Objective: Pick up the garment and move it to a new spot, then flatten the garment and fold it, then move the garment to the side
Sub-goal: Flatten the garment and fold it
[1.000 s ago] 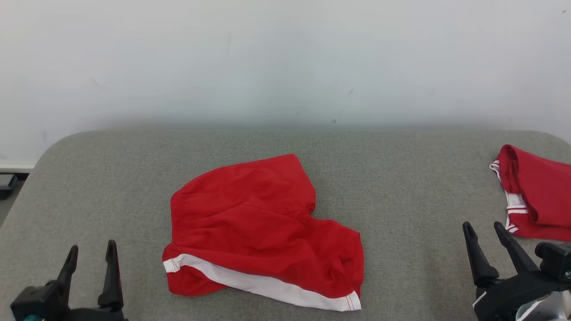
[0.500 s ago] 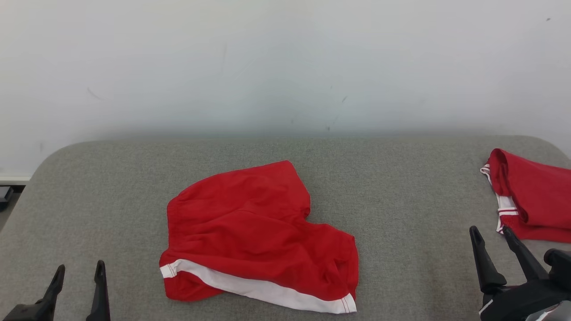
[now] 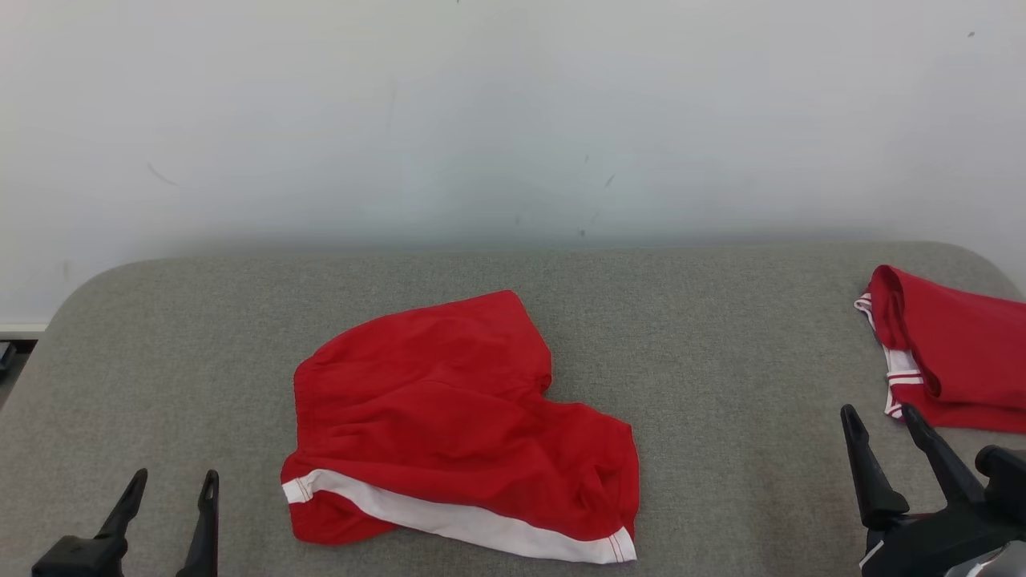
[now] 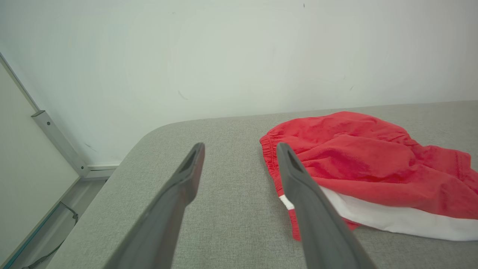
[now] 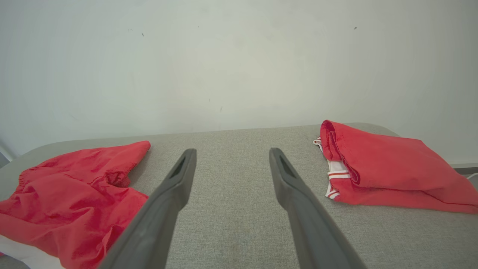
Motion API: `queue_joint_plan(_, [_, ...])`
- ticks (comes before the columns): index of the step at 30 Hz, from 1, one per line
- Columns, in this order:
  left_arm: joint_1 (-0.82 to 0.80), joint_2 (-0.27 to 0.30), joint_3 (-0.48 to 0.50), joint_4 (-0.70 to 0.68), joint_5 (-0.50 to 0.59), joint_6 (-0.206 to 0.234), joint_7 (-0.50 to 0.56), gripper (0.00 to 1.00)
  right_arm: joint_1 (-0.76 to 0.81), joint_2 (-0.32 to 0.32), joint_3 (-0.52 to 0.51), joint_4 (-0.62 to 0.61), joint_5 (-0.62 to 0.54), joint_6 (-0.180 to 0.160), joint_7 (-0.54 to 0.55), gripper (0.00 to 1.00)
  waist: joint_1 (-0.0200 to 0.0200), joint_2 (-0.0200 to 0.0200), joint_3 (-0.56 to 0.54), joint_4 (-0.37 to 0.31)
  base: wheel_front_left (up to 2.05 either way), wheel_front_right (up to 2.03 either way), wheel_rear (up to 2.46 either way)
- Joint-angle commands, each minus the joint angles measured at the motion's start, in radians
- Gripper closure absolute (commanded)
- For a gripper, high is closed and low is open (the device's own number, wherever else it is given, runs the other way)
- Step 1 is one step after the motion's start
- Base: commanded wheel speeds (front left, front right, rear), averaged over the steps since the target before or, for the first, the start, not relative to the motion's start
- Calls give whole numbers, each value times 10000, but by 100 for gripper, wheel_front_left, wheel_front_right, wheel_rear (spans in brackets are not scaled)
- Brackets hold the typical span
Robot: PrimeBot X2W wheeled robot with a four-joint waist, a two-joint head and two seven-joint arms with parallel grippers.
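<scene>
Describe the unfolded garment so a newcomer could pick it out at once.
On the grey padded table before the white wall, look near the middle. The red shorts lie there spread and rumpled; unlike the folded red garment at the right edge, they show a broad white band along the near side.

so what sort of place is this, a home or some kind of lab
Probably a lab or test room, not a home: a grey fabric-covered table before a bare white wall, with red shorts lying in the middle and a second red garment folded at its right end.
</scene>
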Motion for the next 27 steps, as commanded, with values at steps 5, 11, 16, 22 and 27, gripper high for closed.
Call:
queue_joint_plan(5, [-169, 28, -31, -94, -95, -135, -54, 0, 66, 23, 14, -91, -33, -5, 57, 0, 0, 1, 12, 13, 0, 0, 0])
queue_joint_plan(11, [-157, 0, -104, -98, -149, -203, -50, 0, 84, -23, 52, -86, 13, -5, 97, 0, 0, 1, 45, 21, 0, 0, 0])
queue_joint_plan(16, [-223, -4, -131, -57, -180, -205, -76, 0, 85, -9, 57, -88, 25, -5, 81, 0, 0, 1, 104, 43, 0, 0, 0])
queue_joint_plan(22, [-289, -2, -165, -18, -208, -216, -77, 0, 90, 13, 46, -30, 65, -5, 47, 0, 0, 1, 145, 77, 0, 0, 0])
queue_joint_plan(27, [-426, -64, -226, -9, -261, -333, -93, 0, 80, -7, 192, 8, -9, -5, 51, 0, 0, 1, 189, 109, 0, 0, 0])
